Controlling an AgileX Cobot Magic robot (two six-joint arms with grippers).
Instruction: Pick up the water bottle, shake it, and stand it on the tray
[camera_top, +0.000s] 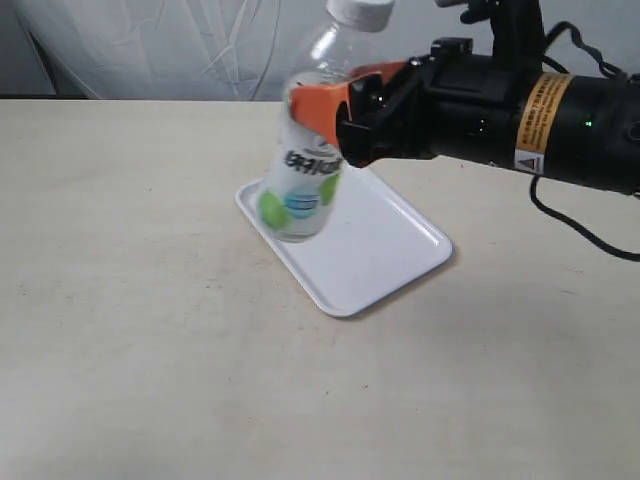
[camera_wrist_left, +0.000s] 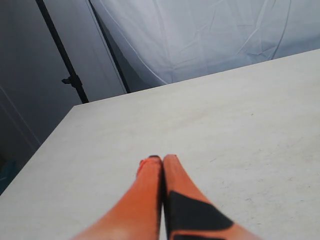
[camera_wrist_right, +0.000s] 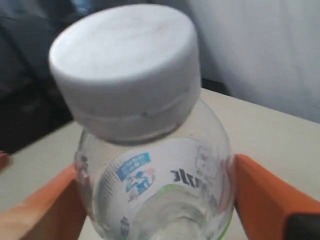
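Observation:
The water bottle (camera_top: 305, 165), clear with a white cap and a white-and-green label, hangs in the air above the tray (camera_top: 380, 250), tilted and blurred. My right gripper (camera_top: 335, 115) is shut on its upper body, orange fingers on either side. In the right wrist view the bottle (camera_wrist_right: 155, 190) fills the picture, its cap (camera_wrist_right: 125, 65) close to the lens, with an orange finger (camera_wrist_right: 265, 195) pressed against each side. The left gripper (camera_wrist_left: 162, 159) is shut with nothing between its orange fingers, well above bare table; it is out of the exterior view.
The tray lies flat on a pale beige table (camera_top: 130, 300), turned at an angle. White cloth (camera_top: 150, 45) hangs behind the table. A dark pole (camera_wrist_left: 62, 55) stands beyond the table's far edge in the left wrist view.

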